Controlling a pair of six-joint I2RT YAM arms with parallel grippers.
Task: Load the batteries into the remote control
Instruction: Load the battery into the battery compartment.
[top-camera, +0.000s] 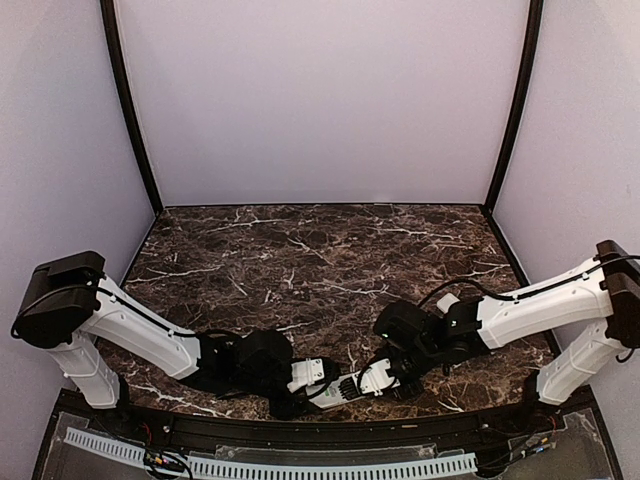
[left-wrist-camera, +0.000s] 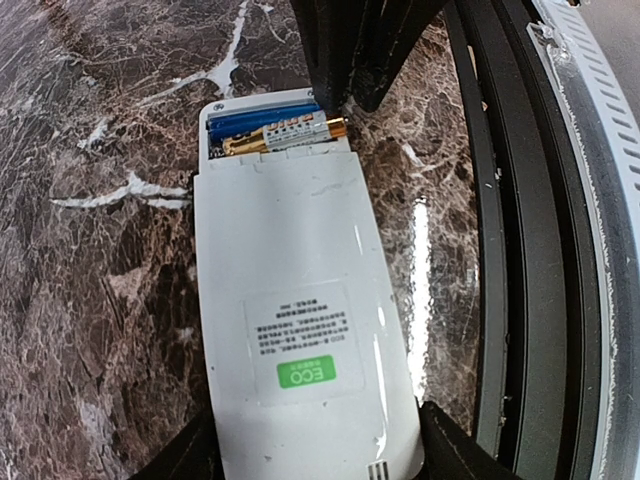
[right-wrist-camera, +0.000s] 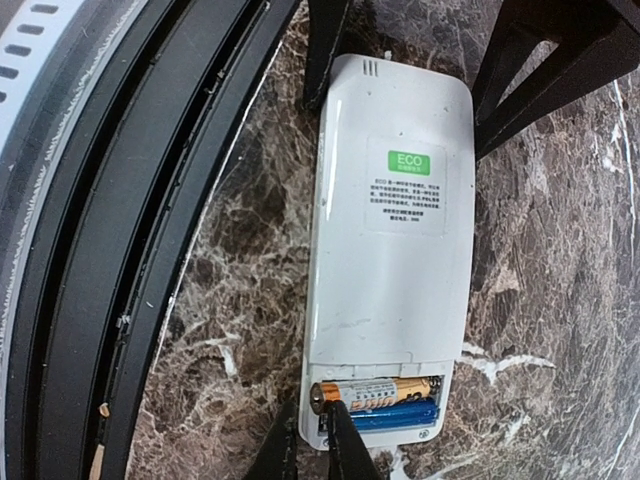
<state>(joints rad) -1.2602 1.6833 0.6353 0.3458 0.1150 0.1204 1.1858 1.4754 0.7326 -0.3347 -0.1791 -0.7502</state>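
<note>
- Left wrist view: your left tool (left-wrist-camera: 320, 452) is nearest the lens. Its two dark fingers (left-wrist-camera: 185, 460) press against the long sides of the remote control (left-wrist-camera: 290, 300), so it is grasping the remote by that end.
- The remote control lies face down on the marble bench (left-wrist-camera: 100, 250), plain white back up, with a green ECO label (left-wrist-camera: 305, 373) towards the held end.
- At the remote's far end the compartment is open. The batteries (left-wrist-camera: 275, 130) lie inside it side by side, a gold-and-orange cell beside a blue one.
- Your right tool (right-wrist-camera: 312, 430) stands over that same end. In the right wrist view its tips are slightly apart with nothing between them, and they touch the end of the gold cell.
- In the top external view the remote lies between your two tools, close to the bench's near edge and just beside the black rail (top-camera: 300, 425).
</note>
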